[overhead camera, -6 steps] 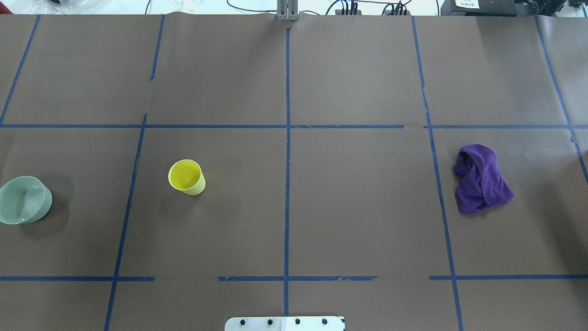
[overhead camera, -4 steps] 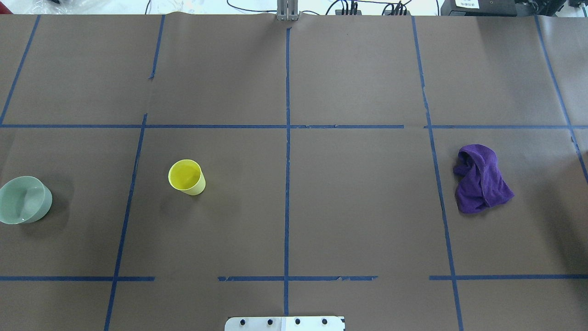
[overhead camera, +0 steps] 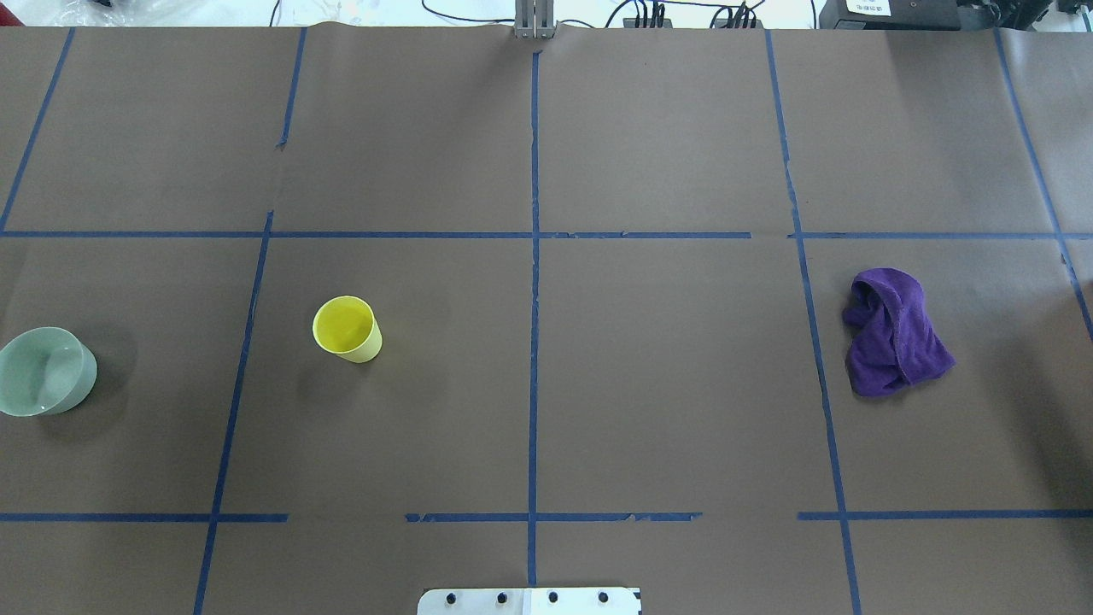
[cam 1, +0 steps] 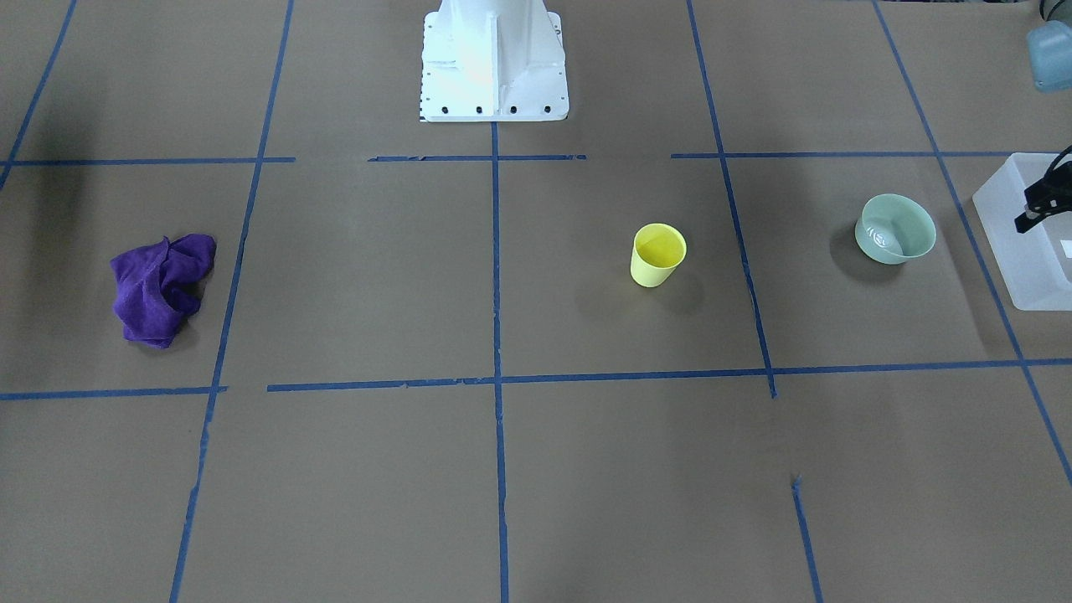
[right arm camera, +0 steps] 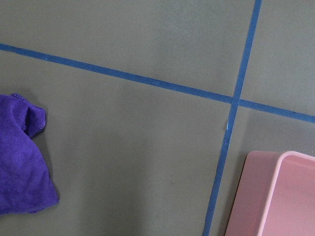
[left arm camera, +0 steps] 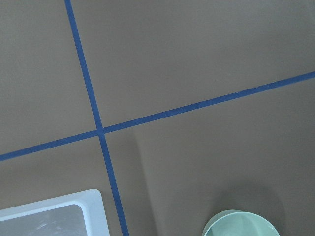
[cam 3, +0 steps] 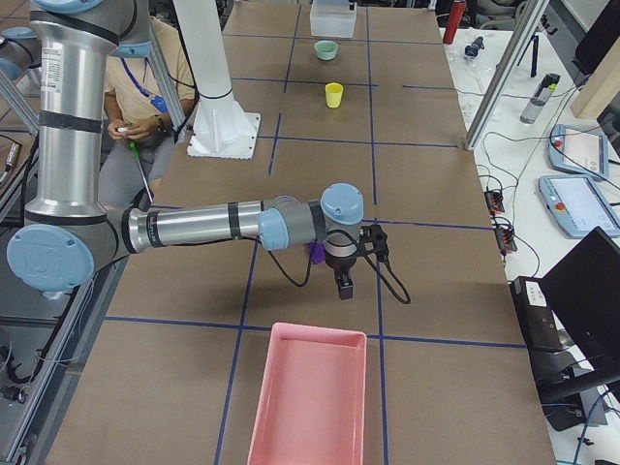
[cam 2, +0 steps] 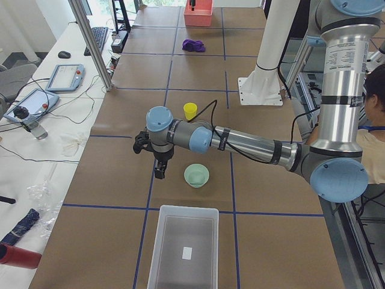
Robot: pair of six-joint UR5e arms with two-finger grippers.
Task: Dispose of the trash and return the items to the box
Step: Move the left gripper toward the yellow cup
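Observation:
The yellow cup (overhead camera: 346,329) stands upright on the brown table, left of centre; it also shows in the front view (cam 1: 658,254). The mint-green bowl (overhead camera: 43,371) sits upright at the table's left edge, also in the front view (cam 1: 894,229) and the left wrist view (left arm camera: 241,225). The frosted-white box (cam 1: 1001,243) stands just beyond the bowl, with one small white piece inside (cam 2: 157,241). My left gripper (cam 2: 159,174) hangs above the table beside the bowl, near the box; I cannot tell if it is open. My right gripper (cam 3: 344,289) hangs near the purple cloth; I cannot tell its state.
A crumpled purple cloth (overhead camera: 892,333) lies on the right side of the table. A pink tray (cam 3: 310,397) stands at the table's right end, past the cloth. The white robot base (cam 1: 494,63) is at the near middle edge. Blue tape lines cross the table.

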